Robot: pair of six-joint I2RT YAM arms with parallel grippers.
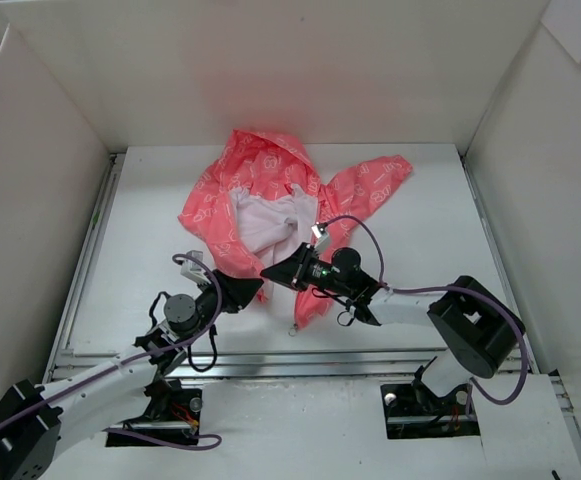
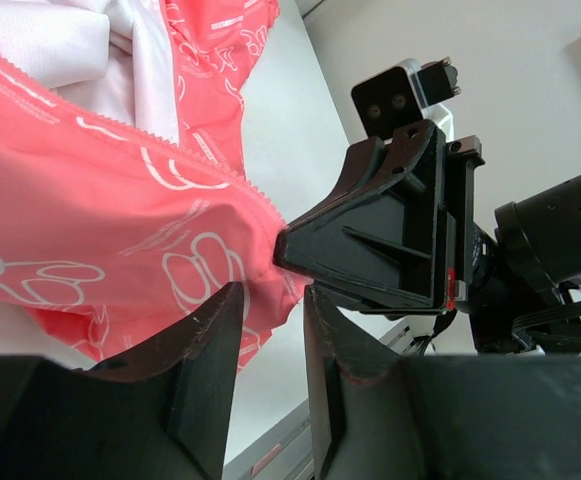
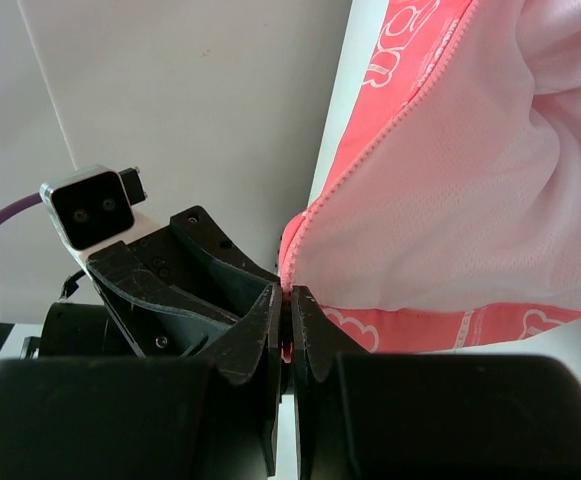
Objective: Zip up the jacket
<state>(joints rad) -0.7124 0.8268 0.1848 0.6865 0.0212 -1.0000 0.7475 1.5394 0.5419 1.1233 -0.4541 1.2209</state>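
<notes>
**A:** One jacket (image 1: pixel 260 165) only, lying open on the tabletop (image 1: pixel 140 220), near the middle and toward the far edge. Its white lining (image 1: pixel 260 222) faces up.

**B:** And two grippers, both at its near side?

**A:** Yes. The right gripper (image 3: pixel 288 297) is pressed together on the zipper edge (image 3: pixel 370 165). Its own wrist view shows this clearly.

**B:** The left gripper (image 2: pixel 270 305)?

**A:** Its jaws stand apart, with the coral fabric just at the tips. Whether they touch it, I cannot tell.

**B:** From above?

**A:** There the two tips overlap, and the fabric under them is hidden.
</notes>
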